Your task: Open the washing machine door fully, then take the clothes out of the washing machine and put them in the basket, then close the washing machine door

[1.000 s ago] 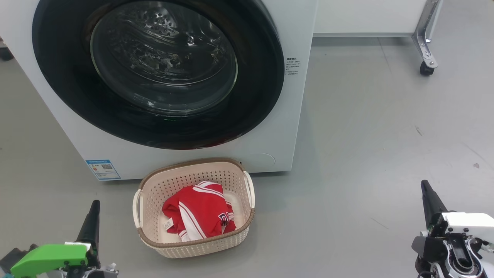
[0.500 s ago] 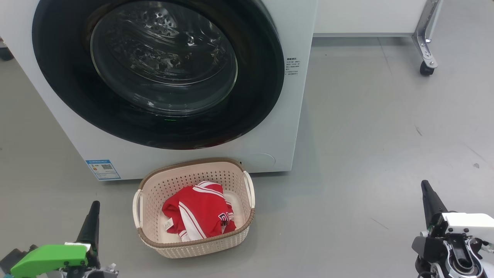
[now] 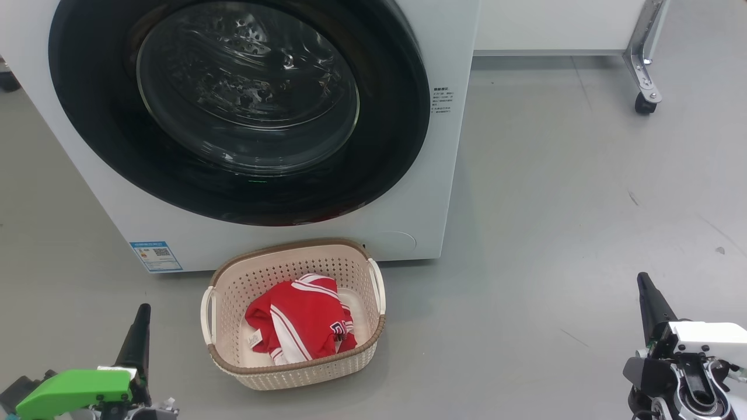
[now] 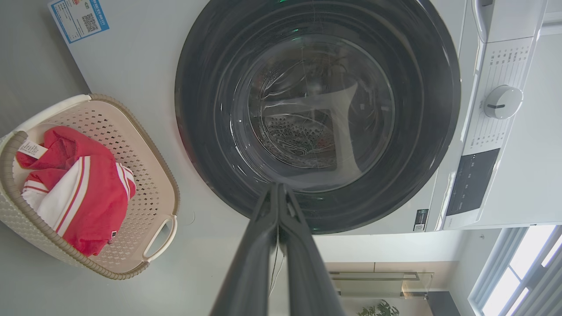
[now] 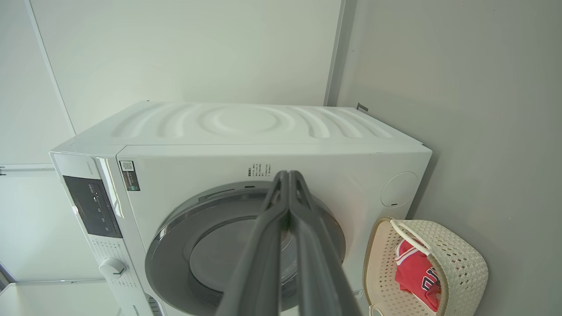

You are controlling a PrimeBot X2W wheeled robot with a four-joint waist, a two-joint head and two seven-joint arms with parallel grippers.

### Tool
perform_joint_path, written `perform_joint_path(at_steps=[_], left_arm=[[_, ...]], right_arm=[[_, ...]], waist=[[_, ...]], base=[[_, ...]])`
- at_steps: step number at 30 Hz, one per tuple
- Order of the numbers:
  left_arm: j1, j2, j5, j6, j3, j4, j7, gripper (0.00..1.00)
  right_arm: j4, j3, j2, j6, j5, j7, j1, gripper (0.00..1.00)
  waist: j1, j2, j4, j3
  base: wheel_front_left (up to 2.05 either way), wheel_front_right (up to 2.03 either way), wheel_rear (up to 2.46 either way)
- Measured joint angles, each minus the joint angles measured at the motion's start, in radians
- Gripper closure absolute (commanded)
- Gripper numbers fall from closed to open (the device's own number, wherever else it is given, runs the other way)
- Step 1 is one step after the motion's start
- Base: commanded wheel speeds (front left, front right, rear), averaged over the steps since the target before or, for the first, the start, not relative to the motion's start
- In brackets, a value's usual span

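1. Looking down from the head view, I am finding the washing machine door (image 3: 239, 111) lying flush against the front of the washing machine (image 3: 420, 210). Its black ring is sitting closed wherever the frame shows it.
2. I am seeing the clothes (image 3: 300, 321) bunched inside the basket (image 3: 303, 376), which is standing on the floor (image 3: 554, 233) just in front of the machine, below the door.
3. My left fingers (image 3: 137, 341) and right fingers (image 3: 650, 303) are both pressing tip to tip and holding nothing. They are hanging low at either side, well apart from the basket and door.
4. I am judging the door as stiff, fairly heavy and slippery on its glossy ring, with the bulging glass offering no purchase. Any hold would be going on the ring's outer edge, but I am not making out a handle recess for certain.
5. I am expecting the red fabric to be behaving soft, light and limp. A pinch on a raised fold would be working best, though trailing cloth could be catching the woven-look rim.
6. I am treating the basket as light and likely to slide if nudged.
7. I am also noting the blue label (image 3: 156, 255), the control dial (image 4: 502, 102) and a caster (image 3: 642, 105) far off to the right. Nothing is standing between my fingers and the door.
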Motion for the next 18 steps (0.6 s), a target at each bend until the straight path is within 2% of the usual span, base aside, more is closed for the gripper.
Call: perform_joint_path(at_steps=[18], left_arm=[[-0.002,0.000,0.000,0.000,0.002,0.003,0.000,1.00]], right_arm=[[0.003,-0.002,0.000,0.000,0.000,0.001,0.000,1.00]], waist=[[0.0000,0.0000,0.000,0.000]], base=[[0.00,0.00,0.00]])
